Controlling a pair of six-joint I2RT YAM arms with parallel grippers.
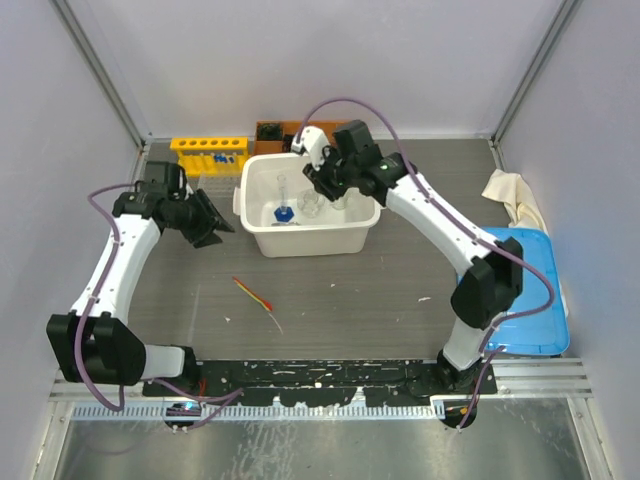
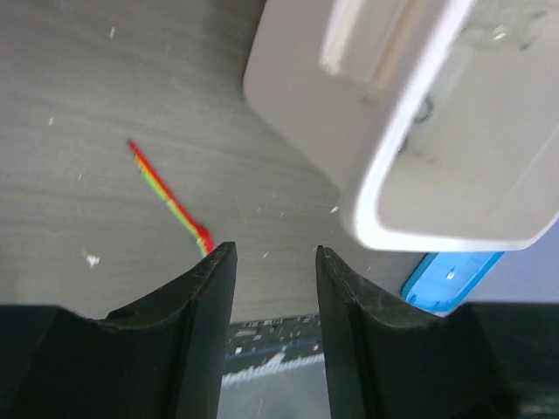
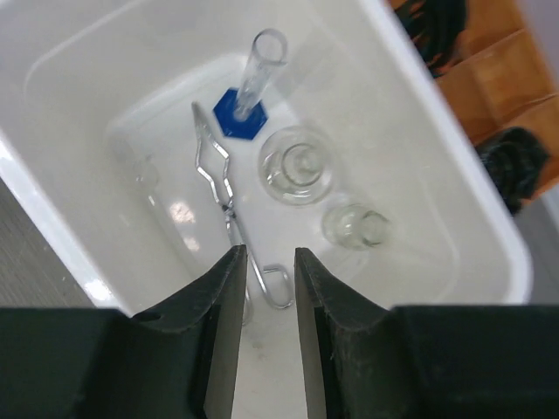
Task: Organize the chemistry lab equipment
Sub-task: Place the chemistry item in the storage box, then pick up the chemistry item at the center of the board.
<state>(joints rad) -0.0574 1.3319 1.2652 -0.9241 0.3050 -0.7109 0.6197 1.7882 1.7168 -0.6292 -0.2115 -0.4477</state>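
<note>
**Thin red-orange stick (image 1: 255, 295) loose on the tabletop (image 1: 380, 290), on the near side of the white tub (image 1: 310, 242) and closer to the left arm.**

In the overhead view the stick's long axis runs diagonally, far-left to near-right. It lies to the near right of the left pincer (image 2: 275, 253), which is beside the tub with jaws apart and empty. The right pincer (image 3: 269, 257), jaws also apart on nothing, hovers over the tub. The tub holds metal tongs (image 3: 218, 179), two glass flasks (image 3: 295, 166) and a tall clear cylinder (image 3: 253, 74) on a blue base. The yellow rack (image 1: 208, 150) at the back left carries blue-capped tubes (image 1: 228, 158).
</note>
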